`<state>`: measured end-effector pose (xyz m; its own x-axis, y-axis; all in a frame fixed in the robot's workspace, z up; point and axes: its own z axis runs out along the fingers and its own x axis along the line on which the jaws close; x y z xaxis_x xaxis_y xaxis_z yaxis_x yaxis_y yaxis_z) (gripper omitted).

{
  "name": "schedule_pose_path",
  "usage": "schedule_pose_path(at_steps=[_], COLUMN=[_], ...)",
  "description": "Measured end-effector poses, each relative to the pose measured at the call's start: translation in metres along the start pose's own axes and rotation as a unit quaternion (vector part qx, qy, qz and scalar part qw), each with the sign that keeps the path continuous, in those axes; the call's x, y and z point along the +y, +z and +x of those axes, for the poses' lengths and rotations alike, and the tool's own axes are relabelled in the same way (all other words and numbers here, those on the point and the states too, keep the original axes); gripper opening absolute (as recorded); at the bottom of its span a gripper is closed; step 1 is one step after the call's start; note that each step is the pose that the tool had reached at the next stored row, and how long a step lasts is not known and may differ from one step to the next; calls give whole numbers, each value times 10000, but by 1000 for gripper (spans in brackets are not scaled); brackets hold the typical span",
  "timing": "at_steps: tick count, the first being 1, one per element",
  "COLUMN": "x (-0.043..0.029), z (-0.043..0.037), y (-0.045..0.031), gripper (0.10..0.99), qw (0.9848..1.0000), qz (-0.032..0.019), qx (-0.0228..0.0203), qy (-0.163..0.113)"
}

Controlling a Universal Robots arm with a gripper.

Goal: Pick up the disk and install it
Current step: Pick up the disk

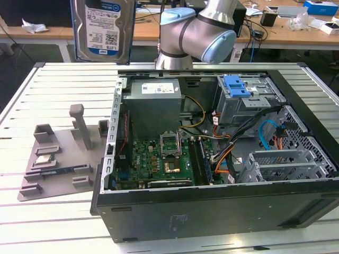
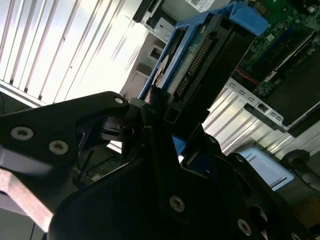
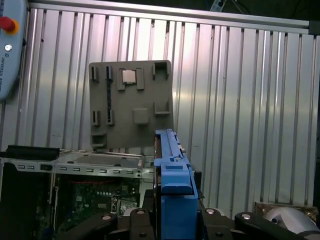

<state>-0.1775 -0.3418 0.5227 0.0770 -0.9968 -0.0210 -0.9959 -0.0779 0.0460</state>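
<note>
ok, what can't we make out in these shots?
- Top of the disk: exterior view, cut off by the top edge.
- Disk label: first wrist view shows it edge-on, with the blue rail facing the camera.
- Contact of the hand on the disk: second wrist view, hidden by the hand's own dark body.
- Bay of the cage: exterior view, inside hidden by its walls and blue bracket.

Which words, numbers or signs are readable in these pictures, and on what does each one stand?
Teach pendant in the first wrist view: "UNIVERSAL ROBOTS".
Label on the disk: print and a barcode, too small to read.
White label on the power supply box: too blurred to read.
</note>
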Motion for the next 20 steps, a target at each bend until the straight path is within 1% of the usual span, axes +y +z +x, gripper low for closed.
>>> schedule_pose_path(at_steps=[3,7,8,11,12,14,15,16,17,18,19,20], x=[-217,-383,-442,-668,-774,-946,-1014,-1097,-1136,-1215,-1347,-1434], z=[17,30,34,52,60,73,78,85,88,94,104,111], y=[-11,-19,-21,-32,-37,-44,-47,-51,-52,-56,-61,-66], gripper=[365,365,365,365,365,365,365,365,365,365,365,365], qw=[10000,10000,10000,10000,10000,10000,10000,10000,10000,10000,10000,10000], qz=[-3,-6,-6,-9,-11,-16,-18,-20,-21,-22,-26,-28], qx=[0,0,0,-1,-1,-1,-1,-1,-1,-1,-2,-1], qy=[1,0,0,0,1,0,1,0,1,0,0,0])
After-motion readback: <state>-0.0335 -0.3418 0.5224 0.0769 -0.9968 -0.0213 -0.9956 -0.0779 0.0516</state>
